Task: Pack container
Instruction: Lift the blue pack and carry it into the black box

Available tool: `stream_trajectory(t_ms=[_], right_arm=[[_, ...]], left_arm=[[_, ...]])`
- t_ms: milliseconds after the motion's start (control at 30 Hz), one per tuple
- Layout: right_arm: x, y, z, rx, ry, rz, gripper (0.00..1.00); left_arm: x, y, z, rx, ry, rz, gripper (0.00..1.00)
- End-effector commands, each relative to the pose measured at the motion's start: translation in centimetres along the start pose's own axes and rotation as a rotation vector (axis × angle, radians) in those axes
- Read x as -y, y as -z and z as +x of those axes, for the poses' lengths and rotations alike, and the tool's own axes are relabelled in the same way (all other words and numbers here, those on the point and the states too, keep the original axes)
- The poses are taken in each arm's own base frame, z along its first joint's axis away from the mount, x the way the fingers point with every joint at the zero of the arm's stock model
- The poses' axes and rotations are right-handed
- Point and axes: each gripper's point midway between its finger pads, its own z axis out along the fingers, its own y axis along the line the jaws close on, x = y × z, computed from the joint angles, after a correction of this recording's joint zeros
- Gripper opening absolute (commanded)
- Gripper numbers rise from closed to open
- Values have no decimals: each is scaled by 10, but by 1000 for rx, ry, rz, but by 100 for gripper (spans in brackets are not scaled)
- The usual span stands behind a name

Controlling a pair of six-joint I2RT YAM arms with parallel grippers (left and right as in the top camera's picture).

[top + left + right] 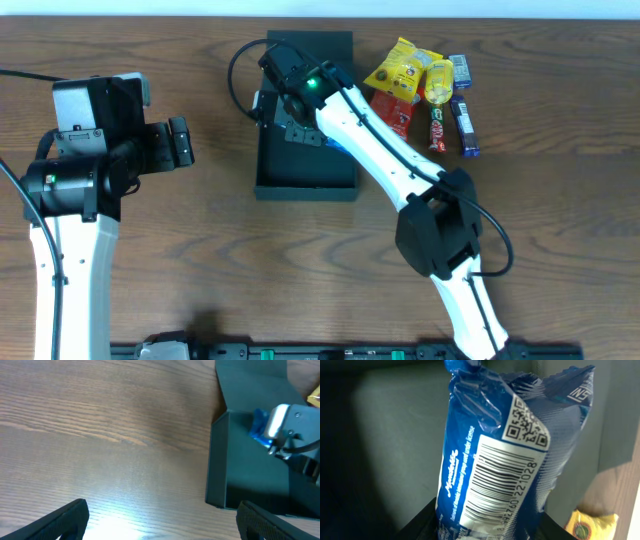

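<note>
Container (292, 168), matte black, lid open; right hand (297, 130) tight on blue packet (495, 460); left hand (182, 143) wide, empty.

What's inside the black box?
A blue snack packet, held by the right end effector, is in the container. The arm covers part of the floor, so anything beneath it is hidden.

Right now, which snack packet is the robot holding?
The blue packet, in the jaws of the right gripper at the black container; the yellow packets and red one lie loose on the table.
</note>
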Motion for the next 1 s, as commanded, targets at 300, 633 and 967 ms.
stream_trajectory(t_ms=[300,633,967], right_arm=[[8,1,-12,25,-76,54,99],[4,26,18,-84,-213,67,57],[-76,-2,20,-47,-218,-320,1]], left_arm=[[1,5,-3,16,-20,8,95],[1,5,-3,15,-20,8,95],[1,5,-3,16,-20,8,95]])
